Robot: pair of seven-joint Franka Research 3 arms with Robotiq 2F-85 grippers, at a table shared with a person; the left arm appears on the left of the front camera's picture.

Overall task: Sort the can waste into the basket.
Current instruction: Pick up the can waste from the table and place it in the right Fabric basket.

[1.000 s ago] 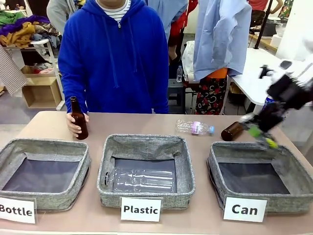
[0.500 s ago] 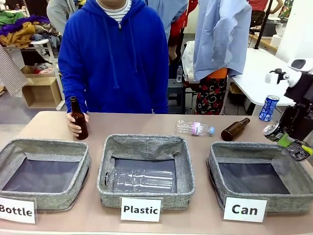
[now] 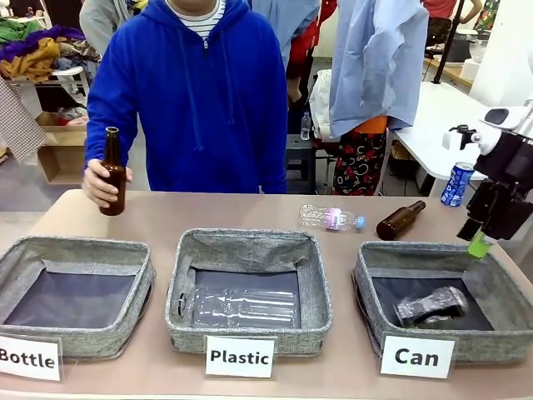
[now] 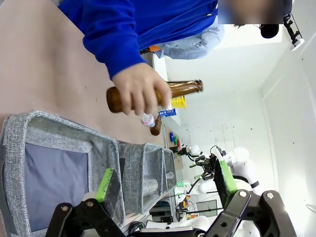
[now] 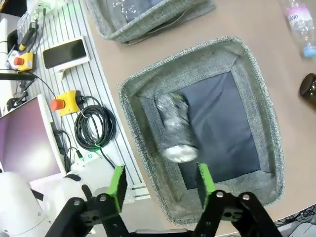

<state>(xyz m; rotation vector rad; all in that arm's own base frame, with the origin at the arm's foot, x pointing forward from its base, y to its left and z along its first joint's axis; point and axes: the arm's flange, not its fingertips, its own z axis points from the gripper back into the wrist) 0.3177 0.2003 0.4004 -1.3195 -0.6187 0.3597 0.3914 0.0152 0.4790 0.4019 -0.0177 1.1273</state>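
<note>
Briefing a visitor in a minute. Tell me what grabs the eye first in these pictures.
A small black metal can lies on its side in the grey woven-fabric basket labelled "Can", the right gripper open above the basket's right rim. At the far left of the table, a person's hand holds a brown glass bottle upright, off its surface.

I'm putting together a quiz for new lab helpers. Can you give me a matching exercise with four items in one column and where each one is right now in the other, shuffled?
Things
1. black can
2. blue-and-white can
3. clear bottle with pink label
4. brown bottle on the left

Places
A. held up in the person's hand
B. on its side inside the Can basket
C. standing upright at the far right
D. lying on the table behind the Plastic basket

Pairs: 1-B, 2-C, 3-D, 4-A
</note>
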